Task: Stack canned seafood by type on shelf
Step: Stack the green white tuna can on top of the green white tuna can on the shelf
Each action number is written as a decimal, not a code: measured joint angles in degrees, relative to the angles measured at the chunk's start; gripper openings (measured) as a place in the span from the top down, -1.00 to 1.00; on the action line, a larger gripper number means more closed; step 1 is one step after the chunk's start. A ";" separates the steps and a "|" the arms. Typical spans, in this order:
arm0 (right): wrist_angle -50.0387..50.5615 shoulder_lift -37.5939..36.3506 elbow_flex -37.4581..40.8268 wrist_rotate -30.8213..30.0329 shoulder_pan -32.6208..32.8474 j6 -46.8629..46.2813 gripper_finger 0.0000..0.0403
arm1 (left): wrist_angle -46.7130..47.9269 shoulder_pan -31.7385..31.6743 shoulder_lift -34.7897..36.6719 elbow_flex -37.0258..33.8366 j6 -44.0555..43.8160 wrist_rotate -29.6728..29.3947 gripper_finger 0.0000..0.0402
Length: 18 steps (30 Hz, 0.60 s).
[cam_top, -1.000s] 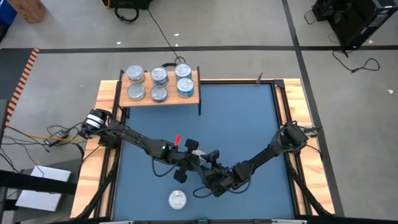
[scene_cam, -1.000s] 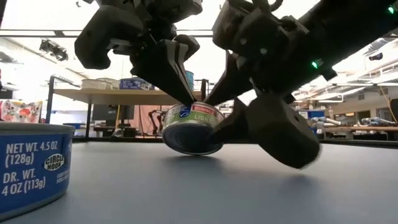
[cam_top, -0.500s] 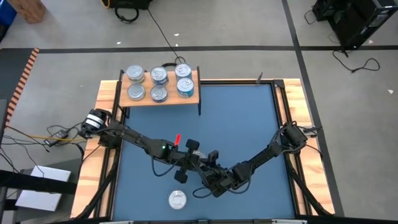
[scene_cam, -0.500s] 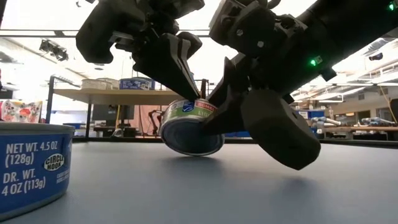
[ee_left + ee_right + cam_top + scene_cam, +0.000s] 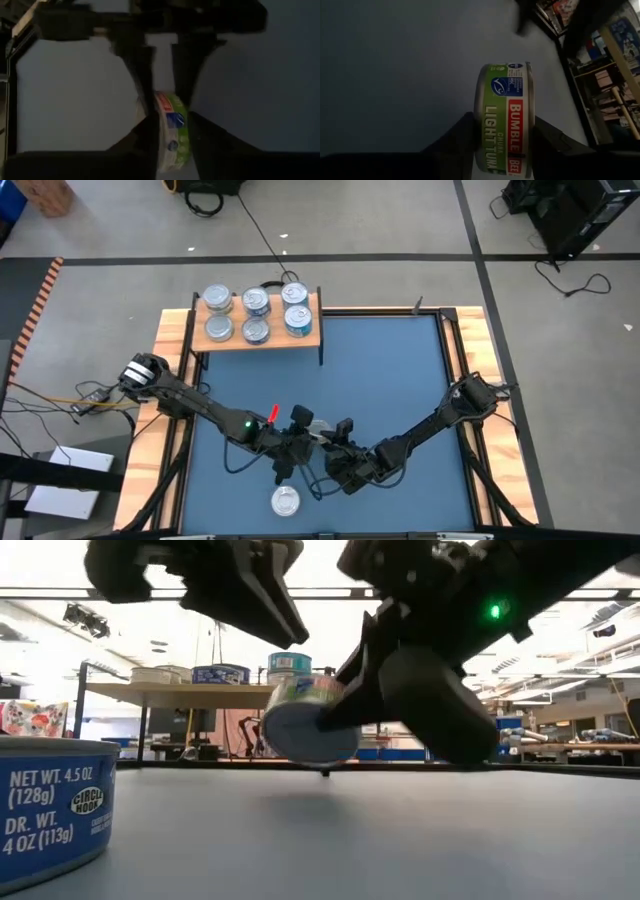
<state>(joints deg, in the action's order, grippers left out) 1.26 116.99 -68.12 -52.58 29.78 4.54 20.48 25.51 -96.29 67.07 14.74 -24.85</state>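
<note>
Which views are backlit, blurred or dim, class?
Low view: bright ceiling light behind turns both arms into silhouettes, and the near blue can looks soft. Left wrist view: dark and blurry around the green-labelled can. Right wrist view: dim, yet that can's label reads sharply.

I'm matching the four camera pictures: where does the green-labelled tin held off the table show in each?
High view: green-labelled tin low centre, mostly hidden between the arms.
Low view: centre, clear of the blue table.
Left wrist view: lower middle.
Right wrist view: lower centre.
Shared landmark: the blue table.
</note>
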 joint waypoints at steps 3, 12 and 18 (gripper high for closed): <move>0.40 -1.85 0.00 1.10 0.00 -0.29 0.32 | 2.33 1.39 0.08 0.00 -0.35 -2.95 0.32; -0.69 -3.75 -0.02 2.74 -0.02 0.58 0.32 | 1.71 2.45 -0.26 -0.04 -1.49 -10.51 -0.07; -0.85 -4.17 -0.02 2.99 -0.03 0.16 0.32 | 2.70 2.41 -0.42 -0.11 -1.44 -10.21 -0.09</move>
<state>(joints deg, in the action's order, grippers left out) 0.41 112.82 -68.14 -49.59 29.75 4.70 23.17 27.91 -96.71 66.96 13.30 -35.06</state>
